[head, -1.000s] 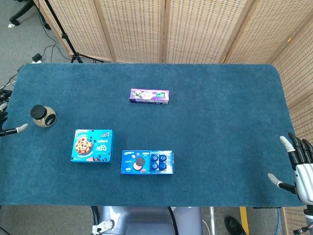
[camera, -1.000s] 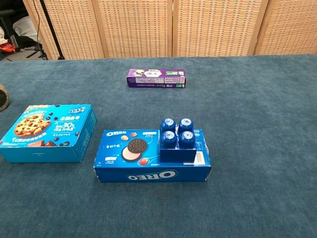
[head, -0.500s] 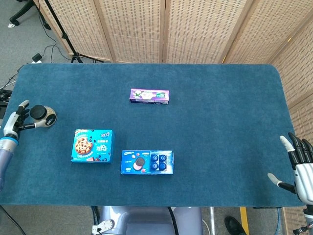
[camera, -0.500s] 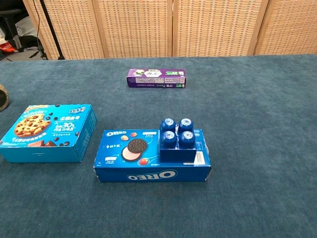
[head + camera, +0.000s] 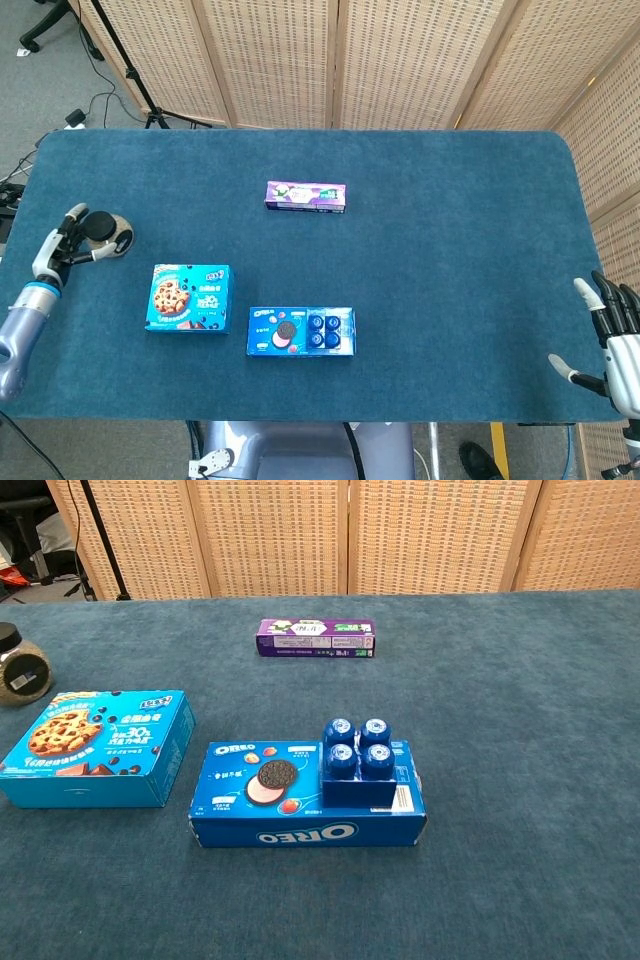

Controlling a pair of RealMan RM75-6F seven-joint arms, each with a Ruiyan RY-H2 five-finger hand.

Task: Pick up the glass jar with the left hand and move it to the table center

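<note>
The glass jar (image 5: 110, 233) has a black lid and light contents, and it stands at the table's left side. In the chest view the jar (image 5: 20, 670) shows at the left edge. My left hand (image 5: 62, 245) is against the jar's left side, with fingers above and the thumb below it. This hand is outside the chest view. My right hand (image 5: 615, 345) hangs off the table's right front corner, with its fingers spread and nothing in them.
A blue cookie box (image 5: 188, 297) lies just right of and in front of the jar. An Oreo box (image 5: 300, 331) sits near the front middle and a purple box (image 5: 305, 196) further back. The blue table (image 5: 450, 230) has wicker screens behind it.
My left hand came in from the left edge and reached the jar. The jar has shifted a little to the right and now shows in the chest view. The right hand stayed still.
</note>
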